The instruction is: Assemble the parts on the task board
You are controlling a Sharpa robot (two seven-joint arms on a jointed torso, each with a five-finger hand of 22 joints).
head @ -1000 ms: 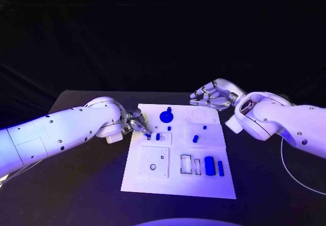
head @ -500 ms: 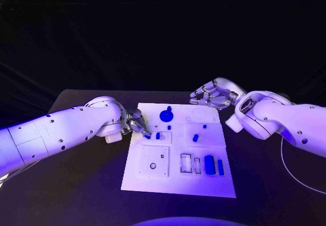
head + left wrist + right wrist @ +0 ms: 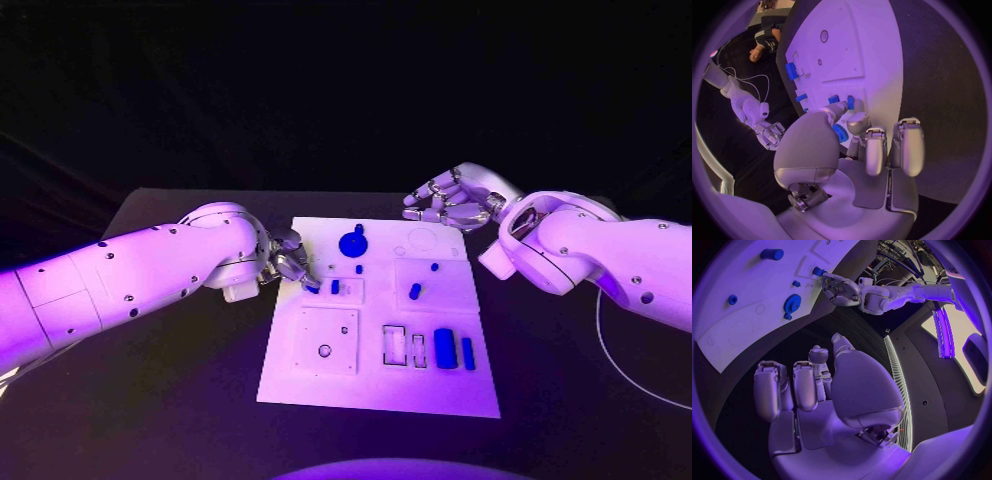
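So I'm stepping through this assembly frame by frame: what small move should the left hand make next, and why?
Probably hold still, then open the fingers to let go of its part. In the left wrist view the left hand pinches a small blue part at the task board edge; the right hand hovers off the far corner, holding nothing.

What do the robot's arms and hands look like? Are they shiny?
Yes, a bit! Both arms are thick, smooth white shells, dotted with small dark screws. The left hand and right hand are silvery metal with chunky, rounded fingers and dark gaps at the joints. A thin pale cable loops beside the right arm.
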